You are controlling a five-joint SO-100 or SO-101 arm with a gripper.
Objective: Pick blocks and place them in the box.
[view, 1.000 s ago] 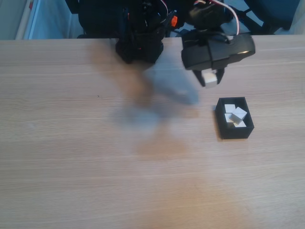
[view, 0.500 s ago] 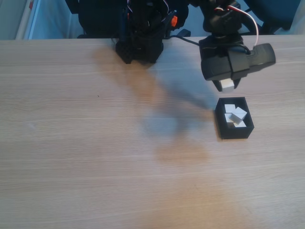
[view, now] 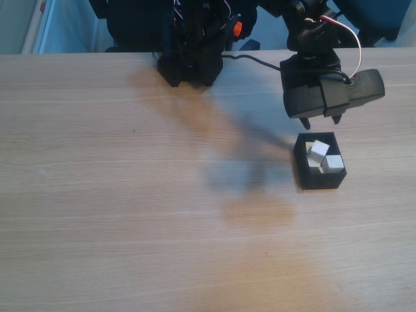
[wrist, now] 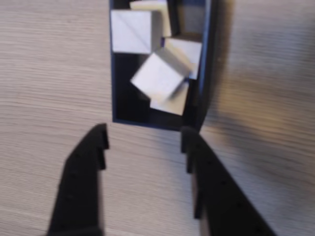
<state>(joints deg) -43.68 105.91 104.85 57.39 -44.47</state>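
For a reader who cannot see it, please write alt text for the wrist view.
An open, empty black pincer hangs above a wooden table, just short of a black box holding several white blocks piled unevenly.

Fixed view high, facing arm across table [view: 130, 227]; wrist view close, downward; both share box [view: 304, 174] [wrist: 114, 88].

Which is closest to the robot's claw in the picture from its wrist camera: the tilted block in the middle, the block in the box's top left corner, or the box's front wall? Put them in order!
Measured from the gripper:
1. Box's front wall, just above the fingertips.
2. Tilted block, mid-box.
3. Top left block, in the far corner.
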